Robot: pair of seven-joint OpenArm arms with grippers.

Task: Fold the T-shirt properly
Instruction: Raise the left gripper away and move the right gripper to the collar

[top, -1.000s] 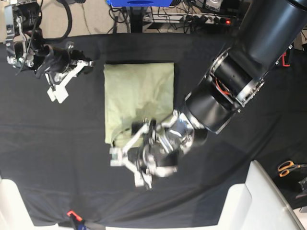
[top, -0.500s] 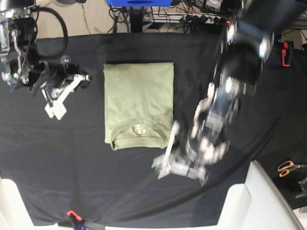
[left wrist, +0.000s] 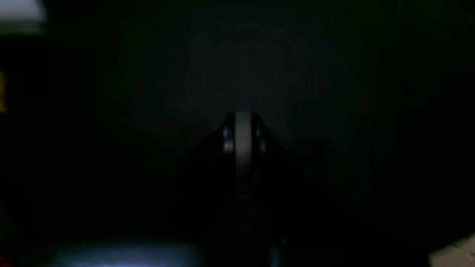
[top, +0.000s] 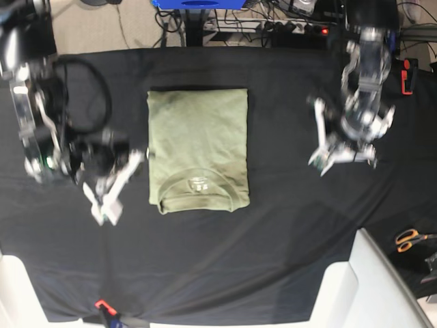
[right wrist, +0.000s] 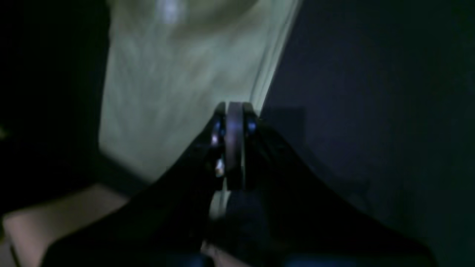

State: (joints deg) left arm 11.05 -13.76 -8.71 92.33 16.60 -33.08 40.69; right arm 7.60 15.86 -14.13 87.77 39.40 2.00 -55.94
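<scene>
Beside the T-shirt [top: 198, 150] — both claws seemingly closed, apart.

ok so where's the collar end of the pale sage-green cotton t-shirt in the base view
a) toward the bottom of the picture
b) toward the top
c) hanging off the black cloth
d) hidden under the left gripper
a, since the round ribbed collar with its white label sits at the lower edge of the folded pale sage-green cotton T-shirt, which lies flat on the black table cloth with both grippers off to the sides.

Black table cloth [top: 273, 239], cables on floor [top: 130, 27], orange scissors [top: 408, 239].
</scene>
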